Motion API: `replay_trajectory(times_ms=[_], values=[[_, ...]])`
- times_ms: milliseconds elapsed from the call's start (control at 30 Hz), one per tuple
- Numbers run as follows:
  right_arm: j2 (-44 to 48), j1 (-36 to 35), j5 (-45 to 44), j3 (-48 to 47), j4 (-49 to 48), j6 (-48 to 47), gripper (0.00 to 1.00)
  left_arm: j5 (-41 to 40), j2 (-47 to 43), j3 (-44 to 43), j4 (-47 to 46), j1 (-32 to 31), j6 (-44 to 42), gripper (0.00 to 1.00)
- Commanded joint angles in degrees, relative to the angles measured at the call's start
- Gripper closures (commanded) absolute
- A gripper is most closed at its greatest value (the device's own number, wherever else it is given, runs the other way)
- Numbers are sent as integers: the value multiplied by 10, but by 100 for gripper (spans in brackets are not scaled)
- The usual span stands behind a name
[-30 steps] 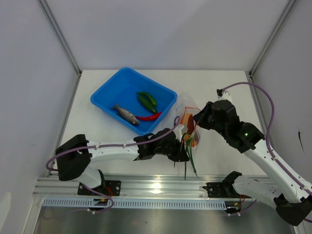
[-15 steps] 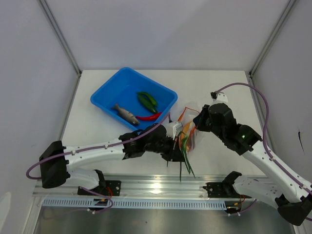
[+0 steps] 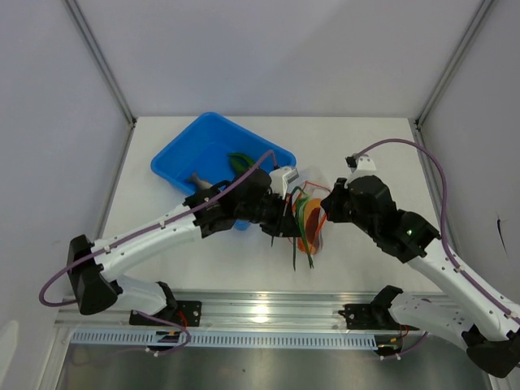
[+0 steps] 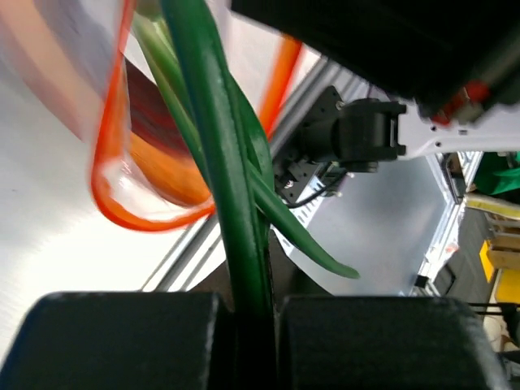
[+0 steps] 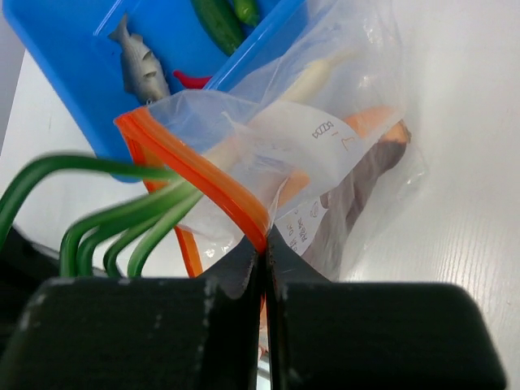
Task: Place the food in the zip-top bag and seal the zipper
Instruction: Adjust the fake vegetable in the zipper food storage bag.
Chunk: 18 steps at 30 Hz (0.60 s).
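Gripping, left gripper: jaws clenched on the green leaves of the green onion, which run up between the two black fingers at the bottom centre of the left wrist view.
Right gripper: jaws pinched tight on the zipper at the bottom centre of the right wrist view, with clear film caught beside the strip.
Green onion: the leaves curve out of the bag's mouth toward the lower left of the right wrist view; the pale stem lies inside the bag.
Zipper: it stands open as an orange-red loop, and the leaves pass through it.
Zip-top bag: crinkled and clear, at the centre of the top view, between the two grippers, just right of the tray.
Slice: orange and dark purple-red, inside the bag toward its far end.
Writing: a white sticker on the bag bears small print, turned sideways and too small to read.
Left arm: stretched from the lower left up to the centre of the top view, crossing the tray's near corner.
Right arm: elbow raised, reaching from the lower right up and left to the bag.
Blue tray: upper left of centre on the table.
Tray contents: grey piece, red chili, green pods.
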State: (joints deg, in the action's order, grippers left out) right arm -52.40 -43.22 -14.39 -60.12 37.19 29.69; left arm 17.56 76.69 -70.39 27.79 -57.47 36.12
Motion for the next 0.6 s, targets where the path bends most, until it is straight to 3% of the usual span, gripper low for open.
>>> replay_trajectory(times_ms=[0,167,433,567], values=[[9,-7,29,-25,-6,-19,100,40,25,-50,60,28,-67,100],[6,-10,60,-25,-3,-17,100,13,46,-86,77,41,-115,99],[-9,-16,90,-32,13,-32,100,24,68,-107,60,69,-98,99],[-7,-20,98,-23,-6,-37,100,36,124,-164,116,68,-92,100]])
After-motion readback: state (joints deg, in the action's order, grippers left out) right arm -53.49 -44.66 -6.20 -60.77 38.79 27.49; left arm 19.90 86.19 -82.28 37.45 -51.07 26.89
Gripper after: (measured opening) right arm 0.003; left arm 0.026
